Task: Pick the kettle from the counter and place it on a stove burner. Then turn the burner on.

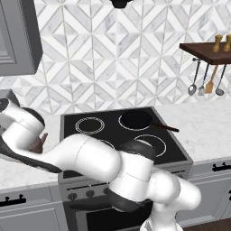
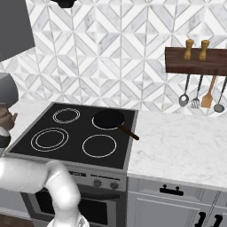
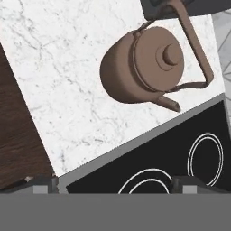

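Observation:
The brown-copper kettle (image 3: 144, 67) stands upright on the marbled counter (image 3: 58, 76), with its spout toward the black cooktop's edge. My gripper (image 3: 116, 185) hovers above and apart from it, open, with nothing between its tips. A sliver of the kettle (image 1: 38, 143) shows beside my outstretched arm, and the kettle (image 2: 6, 118) also peeks in at the right base view's left edge. The large double-ringed stove burner (image 2: 49, 138) is front left on the cooktop. Part of that burner (image 3: 144, 179) shows near my fingertips.
A black frying pan (image 2: 109, 119) sits on the back right circle, its handle pointing right. A smaller double-ringed circle (image 2: 66, 115) and a single-ringed circle (image 2: 99, 145) are bare. A dark grey appliance (image 3: 180, 6) stands just behind the kettle. Control knobs (image 2: 98, 182) line the stove front.

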{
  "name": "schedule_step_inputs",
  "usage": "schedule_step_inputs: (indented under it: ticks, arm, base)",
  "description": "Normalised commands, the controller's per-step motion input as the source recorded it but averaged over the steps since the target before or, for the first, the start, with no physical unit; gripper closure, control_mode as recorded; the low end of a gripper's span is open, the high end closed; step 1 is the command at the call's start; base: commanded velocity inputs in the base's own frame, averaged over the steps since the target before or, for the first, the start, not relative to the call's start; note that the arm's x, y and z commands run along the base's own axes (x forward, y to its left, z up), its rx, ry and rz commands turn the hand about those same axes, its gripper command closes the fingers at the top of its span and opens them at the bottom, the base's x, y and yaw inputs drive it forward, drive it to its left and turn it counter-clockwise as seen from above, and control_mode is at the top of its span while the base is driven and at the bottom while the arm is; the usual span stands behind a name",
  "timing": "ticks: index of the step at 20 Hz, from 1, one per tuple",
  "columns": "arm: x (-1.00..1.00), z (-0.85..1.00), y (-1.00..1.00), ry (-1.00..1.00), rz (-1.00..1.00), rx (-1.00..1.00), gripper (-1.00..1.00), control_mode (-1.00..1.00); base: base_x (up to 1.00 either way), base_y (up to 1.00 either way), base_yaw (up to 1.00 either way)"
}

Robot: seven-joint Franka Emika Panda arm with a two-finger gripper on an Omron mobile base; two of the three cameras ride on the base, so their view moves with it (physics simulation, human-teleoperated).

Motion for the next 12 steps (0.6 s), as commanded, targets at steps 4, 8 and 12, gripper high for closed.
schedule_step_inputs:
  ticks: [4,8,12]
  arm:
    - [0.22,0.08,0.12,0.00,0.02,-0.03,-1.00,-1.00]
    - [0.16,0.02,-0.01,0.00,0.12,-0.01,-1.00,-1.00]
    - [0.36,-0.01,-0.03,0.00,0.13,-0.01,-1.00,-1.00]
  base:
    - [0.00,0.00,0.00]
    - [0.00,0.00,0.00]
    - [0.00,0.00,0.00]
